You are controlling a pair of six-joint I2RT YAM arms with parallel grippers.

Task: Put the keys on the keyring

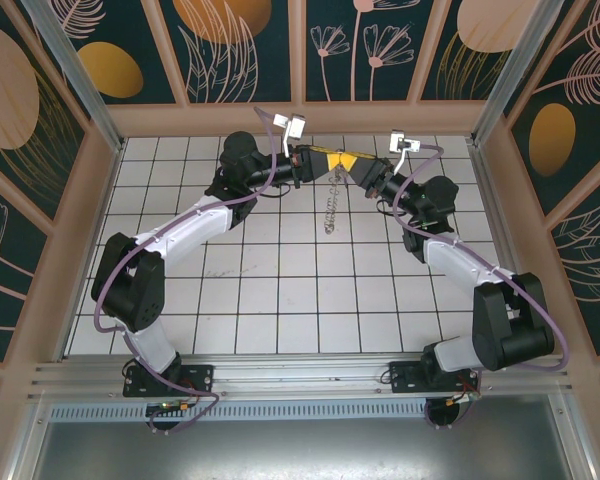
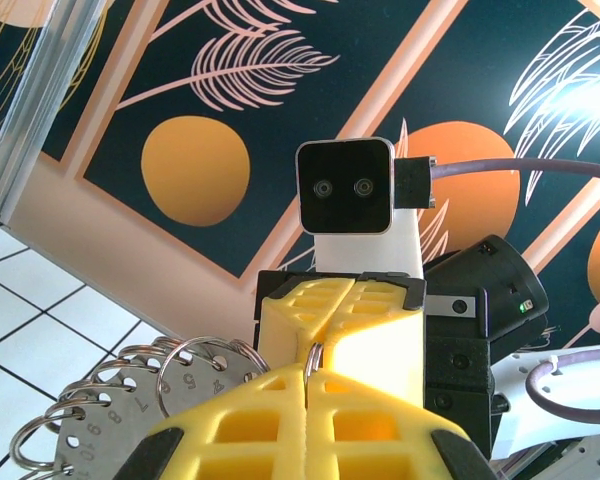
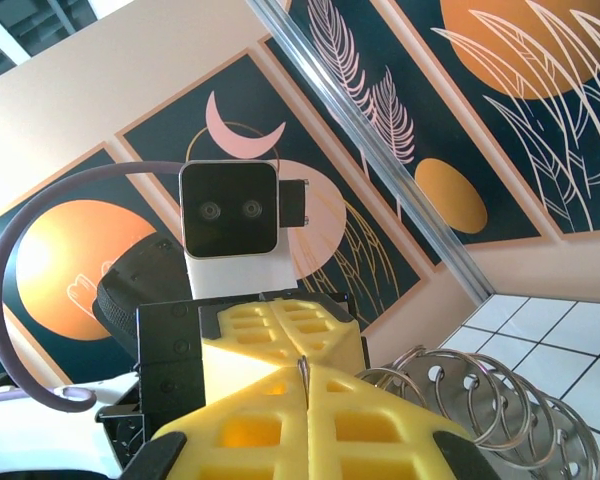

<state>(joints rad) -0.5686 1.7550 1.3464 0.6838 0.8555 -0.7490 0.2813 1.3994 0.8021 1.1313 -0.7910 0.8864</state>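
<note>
Yellow fingers (image 2: 365,390) of left gripper (image 2: 310,388) clamp the keyring (image 2: 314,354) wire; right gripper (image 2: 352,300) opposite, clamped likewise. It hangs below both. Judged light, springy, slippery: hold bare wire, clear of dangling pieces (image 2: 130,400).

Bright, even overhead light is falling on the white tiled surface (image 1: 280,300), and the arms are casting only faint, soft shadows on it. In the top view, straight frame lines are bowing slightly toward the corners. In both wrist views, the near yellow jaws are blurring out of focus, and the keyring (image 3: 480,400) is catching small highlights.
</note>
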